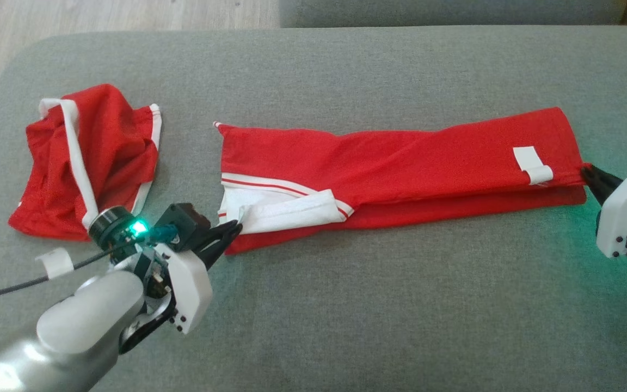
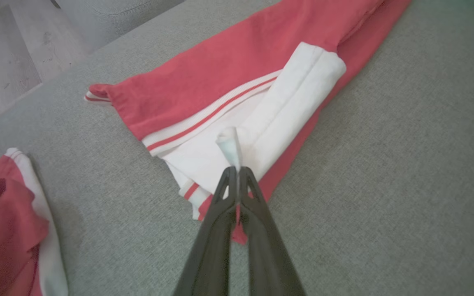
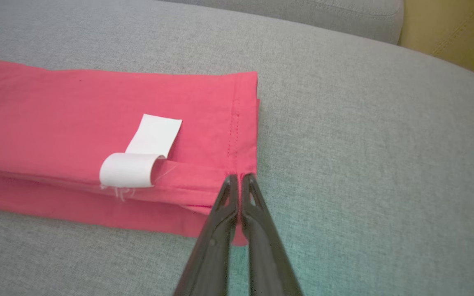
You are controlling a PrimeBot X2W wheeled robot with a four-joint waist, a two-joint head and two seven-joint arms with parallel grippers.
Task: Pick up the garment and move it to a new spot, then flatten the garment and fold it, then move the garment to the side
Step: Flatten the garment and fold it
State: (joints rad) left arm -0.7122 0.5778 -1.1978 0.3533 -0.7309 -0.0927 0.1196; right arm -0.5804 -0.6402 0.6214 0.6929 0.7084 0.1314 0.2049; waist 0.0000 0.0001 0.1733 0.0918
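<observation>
Grey couch cushion (image 1: 346, 316) carries everything. Garment (image 1: 400, 163), a long red folded strip, lies flat between the two pincers. Left pincer (image 1: 231, 228) is clamped on the white fabric at the garment's corner; in the left wrist view the fingers (image 2: 257, 213) are pressed together, a small white roll of cloth poking up just past the tips. White striped trim (image 2: 204, 123) spreads just beyond that pincer. Right pincer (image 1: 588, 173) is clamped on the red hem at the opposite end, fingers (image 3: 261, 230) together, tips right at the hem seam. White tag (image 3: 154, 131) sits on the garment, up and left of the right pincer's tips in its wrist view. Other red cloth (image 1: 90, 158), crumpled with white edging, lies well apart on the far side of the left pincer from the garment. Tape loop (image 1: 55, 262) is wrapped around the left arm's cable. Wood floor (image 1: 101, 13) shows past the cushion edge.
</observation>
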